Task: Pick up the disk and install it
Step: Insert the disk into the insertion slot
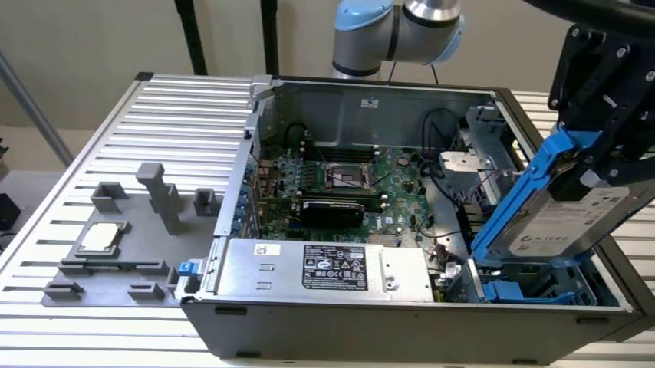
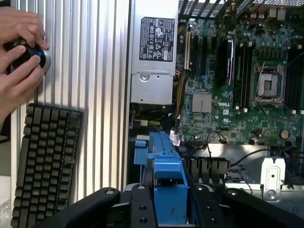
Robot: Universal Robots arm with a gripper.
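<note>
The gripper [image 1: 602, 162] was clamped on the disk [image 1: 568, 222], tilted above the drive bay [image 1: 532, 290] of the computer case [image 1: 409, 326]. Installation step in hand — judged to call for squaring the disk to that bay

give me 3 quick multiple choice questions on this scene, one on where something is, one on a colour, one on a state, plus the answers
1. Where is the disk?
A) held in the air over the computer case, at its corner on the exterior view's right
B) lying flat on the table
C) pushed fully home among the cards

2. What colour is the disk's carrier?
A) red
B) yellow
C) blue

3. What state is the gripper in?
A) open and empty
B) shut on the disk
C) shut on a cable

Answers:
1 A: the disk hangs tilted above the blue drive bay.
2 C: a bright blue frame runs along the disk's edge.
3 B: the gripper clamps the disk's upper end and carries it clear of the case.
</note>
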